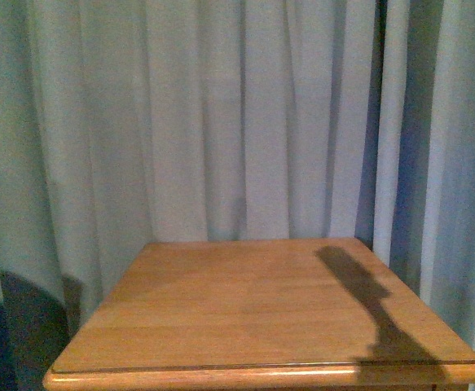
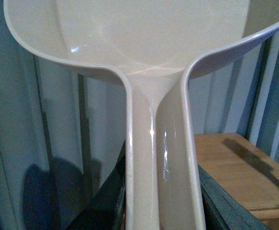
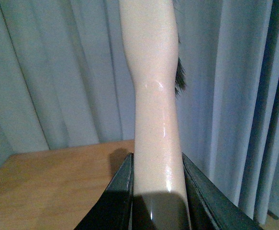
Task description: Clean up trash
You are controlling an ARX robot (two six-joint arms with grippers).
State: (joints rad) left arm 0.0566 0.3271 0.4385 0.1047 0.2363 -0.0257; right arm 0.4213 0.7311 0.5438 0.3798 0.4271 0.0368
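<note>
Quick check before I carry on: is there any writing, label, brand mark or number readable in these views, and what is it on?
No readable text in any view.
dustpan, held in the left tool: plain plastic, no mark.
brush handle, held in the right tool: plain and glossy, no label.
table: bare wood, no print.
curtain: plain fabric, no sign.

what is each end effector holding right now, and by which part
The left end effector grips the dustpan by its handle; the right end effector grips a brush by its handle.
</note>
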